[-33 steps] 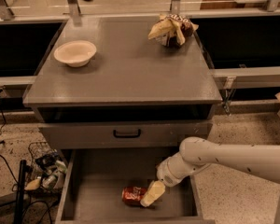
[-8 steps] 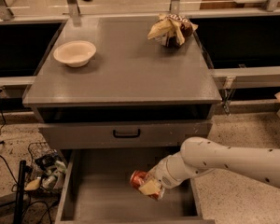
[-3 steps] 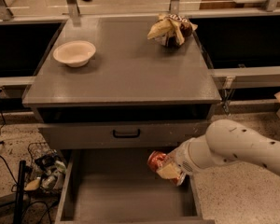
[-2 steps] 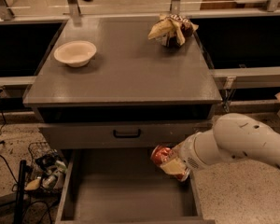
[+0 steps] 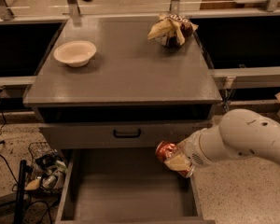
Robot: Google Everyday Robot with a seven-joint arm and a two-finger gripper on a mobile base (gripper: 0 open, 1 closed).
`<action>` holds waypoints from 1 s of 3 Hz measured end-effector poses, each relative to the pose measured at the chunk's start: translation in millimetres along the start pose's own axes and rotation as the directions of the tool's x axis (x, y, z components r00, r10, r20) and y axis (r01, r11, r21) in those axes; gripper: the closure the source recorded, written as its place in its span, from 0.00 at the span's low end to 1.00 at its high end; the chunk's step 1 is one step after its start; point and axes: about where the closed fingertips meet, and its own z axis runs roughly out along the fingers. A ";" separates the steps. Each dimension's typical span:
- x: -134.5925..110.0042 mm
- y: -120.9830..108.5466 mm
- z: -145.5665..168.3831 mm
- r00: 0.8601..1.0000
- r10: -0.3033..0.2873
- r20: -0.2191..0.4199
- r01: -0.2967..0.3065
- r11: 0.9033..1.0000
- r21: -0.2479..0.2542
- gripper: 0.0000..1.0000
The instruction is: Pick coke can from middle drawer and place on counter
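The red coke can (image 5: 166,152) is held tilted in my gripper (image 5: 177,161), which is shut on it. The can hangs above the right part of the open middle drawer (image 5: 126,185), just below the drawer front above. The drawer floor under it is bare. My white arm (image 5: 245,136) reaches in from the right. The grey counter (image 5: 126,69) lies above and behind the gripper.
A white bowl (image 5: 75,53) sits at the counter's left. A tan and brown snack bag (image 5: 171,30) sits at its back right. The closed drawer front with a black handle (image 5: 127,134) is above the open drawer. A wire basket with clutter (image 5: 44,169) stands on the floor at left.
My gripper lifted the coke can from the drawer floor and has carried it up and to the right, over the drawer's right part.
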 end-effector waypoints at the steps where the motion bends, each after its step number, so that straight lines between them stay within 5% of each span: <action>1: -6.3 -7.1 -28.3 1.000 0.003 0.003 -0.003 0.999 0.054 1.00; 3: -39.7 -17.0 -123.6 0.999 -0.030 0.029 0.023 0.976 0.214 1.00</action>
